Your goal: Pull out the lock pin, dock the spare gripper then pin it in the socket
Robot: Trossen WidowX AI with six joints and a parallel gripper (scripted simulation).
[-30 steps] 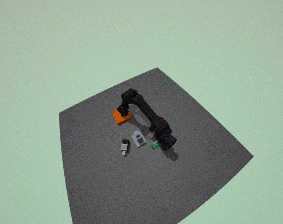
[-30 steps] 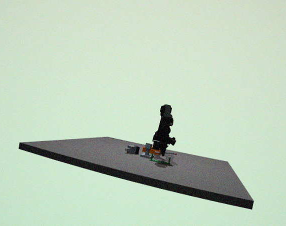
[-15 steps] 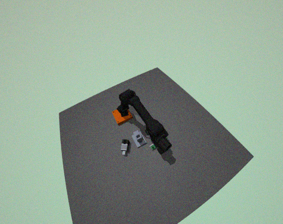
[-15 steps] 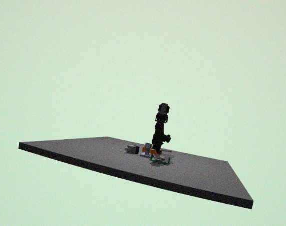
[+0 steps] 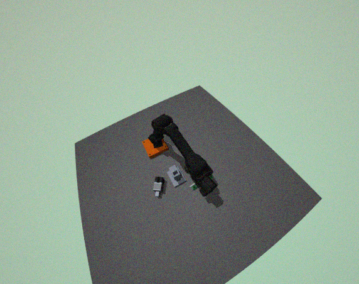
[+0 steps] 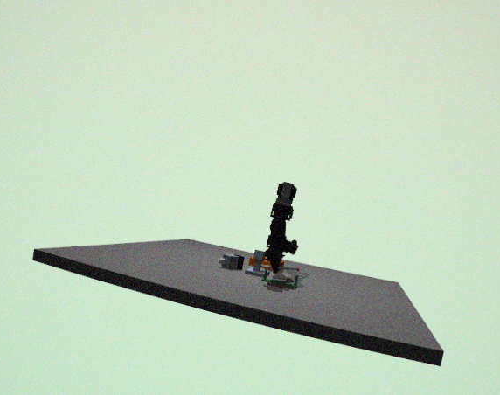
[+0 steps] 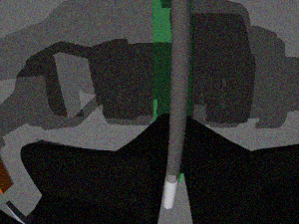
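Observation:
My gripper (image 6: 275, 270) (image 7: 172, 119) points down, shut on a thin grey pin (image 7: 179, 74). The pin has a white tip in the wrist view; its upper part runs out of that frame. A reddish end (image 6: 297, 269) shows right of the fingers in the exterior view. The mount (image 5: 171, 178) (image 6: 254, 272) is a pale plate with an upright socket (image 6: 259, 257), left of my gripper. I cannot see the pin in the socket. The spare gripper (image 5: 157, 185) (image 6: 232, 261) lies beyond the mount, a grey block with a dark end and pale spigot. The fingertips are hidden in the top view.
A green cradle (image 5: 194, 187) (image 6: 284, 283) (image 7: 162, 29) with two upright ends stands below my gripper, partly under its shadow. The arm's orange base (image 5: 154, 151) (image 6: 267, 261) is behind the mount. The dark table top (image 5: 132, 232) (image 6: 358, 306) has open edges.

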